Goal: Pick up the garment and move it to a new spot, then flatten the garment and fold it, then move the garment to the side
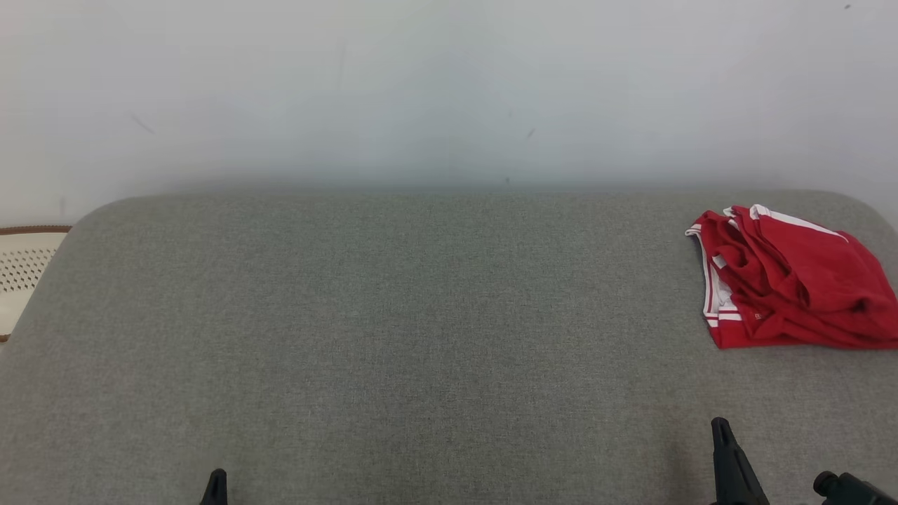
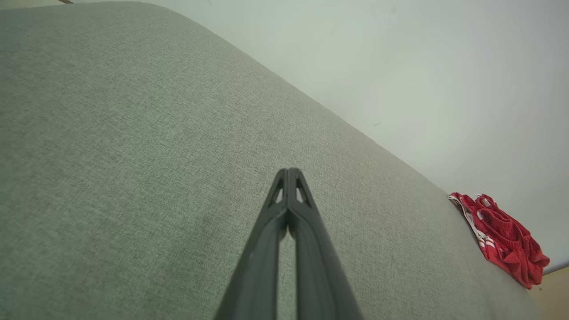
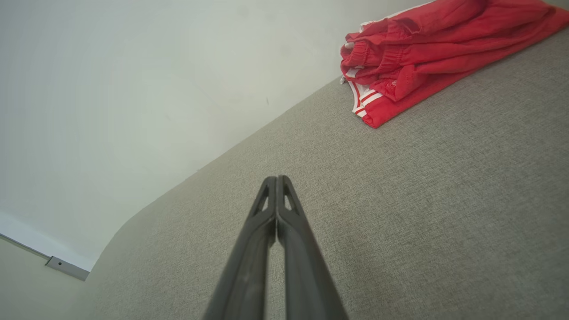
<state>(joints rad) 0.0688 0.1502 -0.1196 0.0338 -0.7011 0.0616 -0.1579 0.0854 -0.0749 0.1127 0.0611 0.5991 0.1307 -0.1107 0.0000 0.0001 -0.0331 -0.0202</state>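
The garment point(image 1: 793, 284) is red with white stripes and lies crumpled at the far right of the grey cushioned surface point(image 1: 421, 330). From the left wrist the garment point(image 2: 502, 238) looks small and far off at the right, while from the right wrist the garment point(image 3: 426, 49) sits at the upper right. My left gripper point(image 2: 289, 171) is shut and holds nothing; its tip point(image 1: 216, 480) pokes up at the lower left. My right gripper point(image 3: 277, 178) is shut too, with nothing in it, its tip point(image 1: 721, 429) below the garment and well short of it.
A pale wall point(image 1: 449, 91) rises behind the surface. A woven basket point(image 1: 24, 273) with a brown rim stands off the left edge. The surface has rounded corners, and the garment reaches its right edge.
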